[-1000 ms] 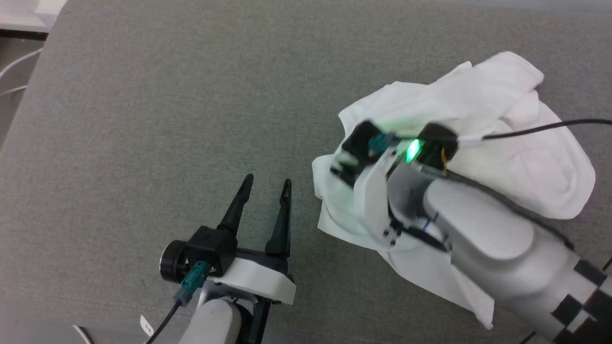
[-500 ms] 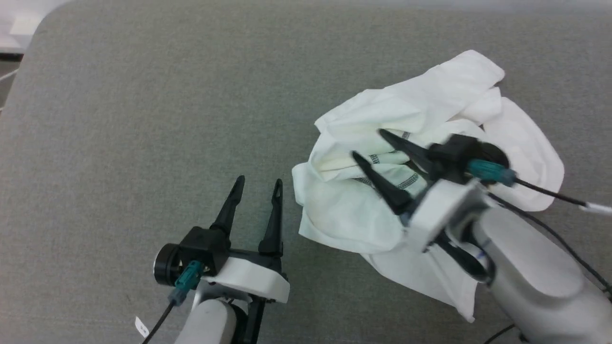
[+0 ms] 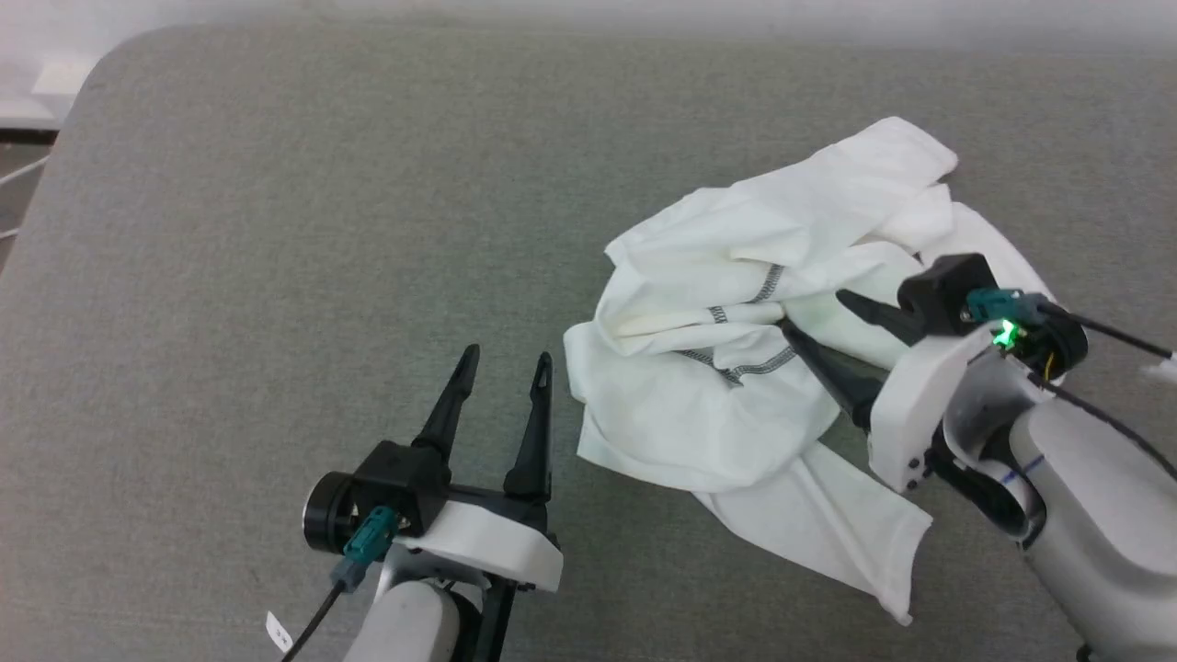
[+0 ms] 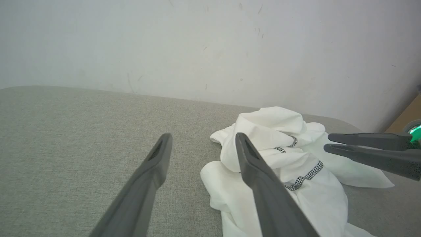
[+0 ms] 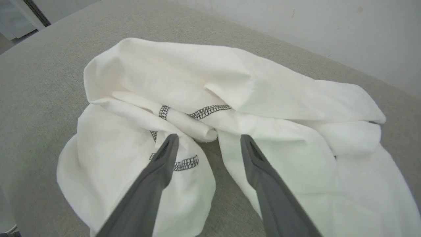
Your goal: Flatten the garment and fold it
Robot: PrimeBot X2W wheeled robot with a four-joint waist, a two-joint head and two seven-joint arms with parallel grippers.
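Observation:
The garment (image 3: 717, 414) is a white T-shirt lying crumpled at the right of the grey table (image 3: 276, 230), with one flap trailing toward the front edge. Grey stitched seams (image 3: 756, 370) show in its folds; its logo patch is hidden. My right gripper (image 3: 812, 311) is open and hovers just over the pile's right side, its fingers pointing left and holding nothing. The right wrist view shows that gripper (image 5: 209, 137) above the garment (image 5: 197, 75) near a seam. My left gripper (image 3: 508, 357) stands open and empty left of the cloth, apart from it. In the left wrist view, the left gripper (image 4: 202, 136) has the garment (image 4: 263, 128) and the right gripper (image 4: 328, 142) on its right.
The table's rounded corner (image 3: 101, 64) lies at the upper left, with floor and white cables beyond it. A pale wall (image 4: 197, 42) rises behind the far edge, and a brown board (image 4: 409, 113) shows at the right. Bare grey surface stretches across the left half.
My right gripper has swung up from pointing down into the pile and drawn back to the right, open. The garment now lies uncovered. The head camera has shifted. The left gripper has held still.

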